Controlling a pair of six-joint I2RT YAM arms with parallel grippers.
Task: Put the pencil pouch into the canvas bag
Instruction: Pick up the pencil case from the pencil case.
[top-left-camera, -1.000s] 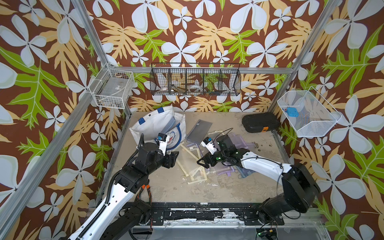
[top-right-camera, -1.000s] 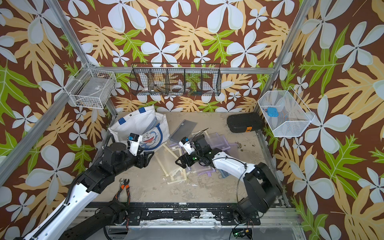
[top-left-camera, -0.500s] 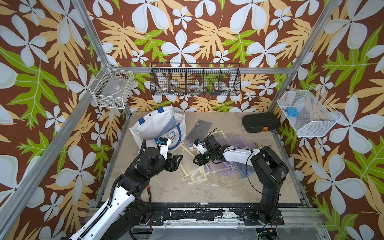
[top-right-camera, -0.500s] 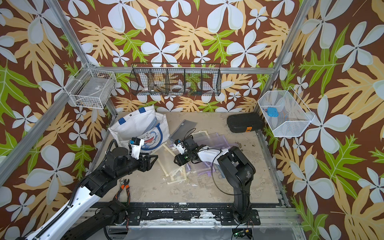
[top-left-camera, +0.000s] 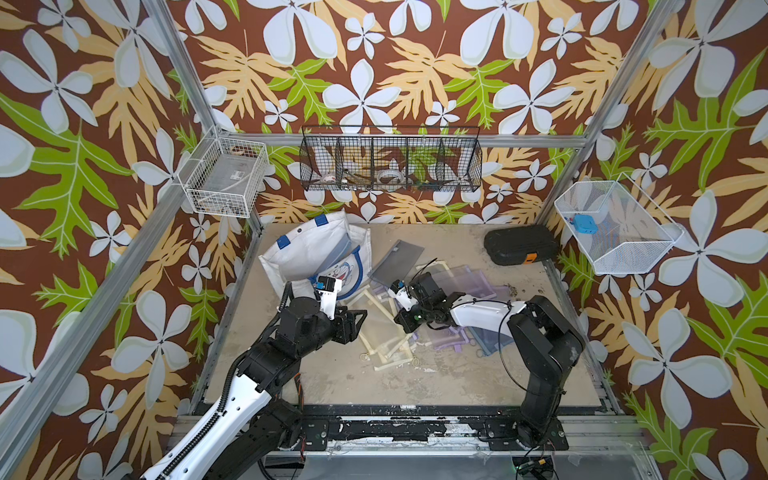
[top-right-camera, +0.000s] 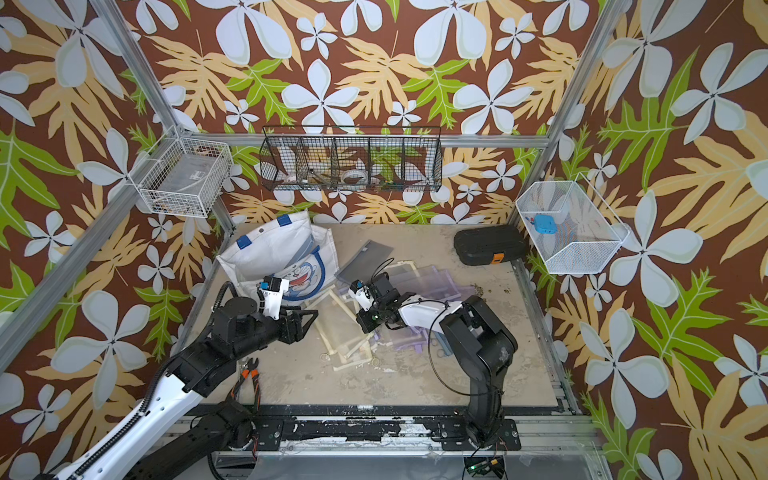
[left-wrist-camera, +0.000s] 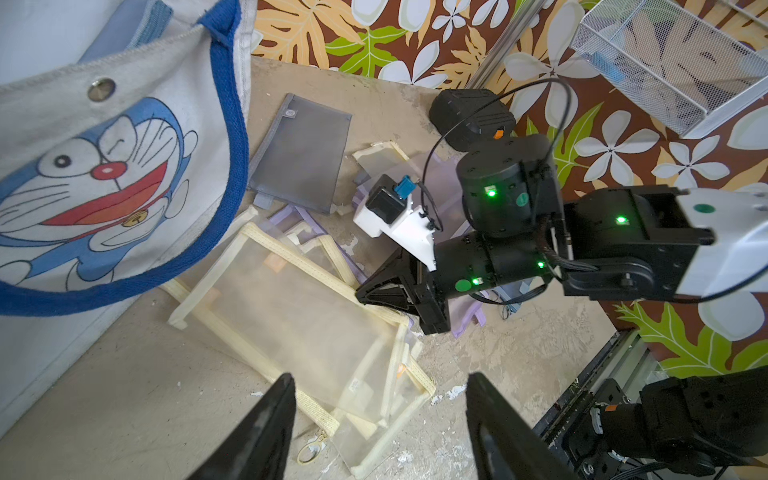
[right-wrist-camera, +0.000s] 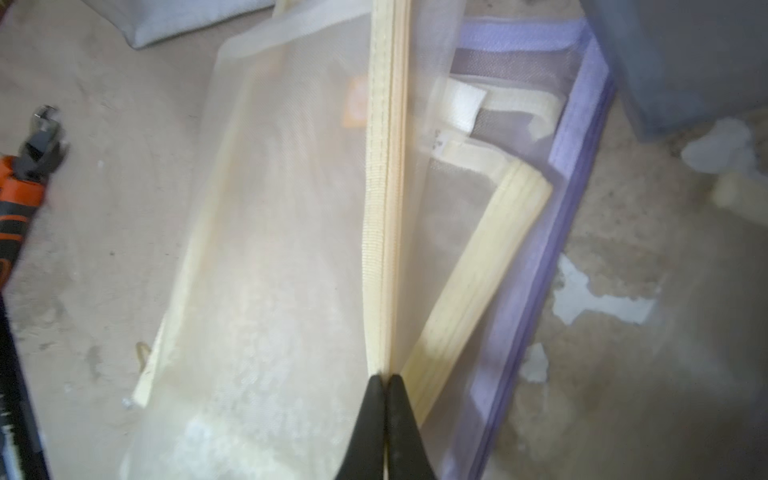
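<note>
From above, in both top views, the pencil pouch lies on the table just beside the canvas bag. The left wrist view shows the left gripper spread and empty above it. Only the right wrist view shows the right gripper pinching the pouch's cream edge band, probably the firmest hold on such light, limp mesh.

no text is legible; the small tag on the pencil pouch is too blurred.
</note>
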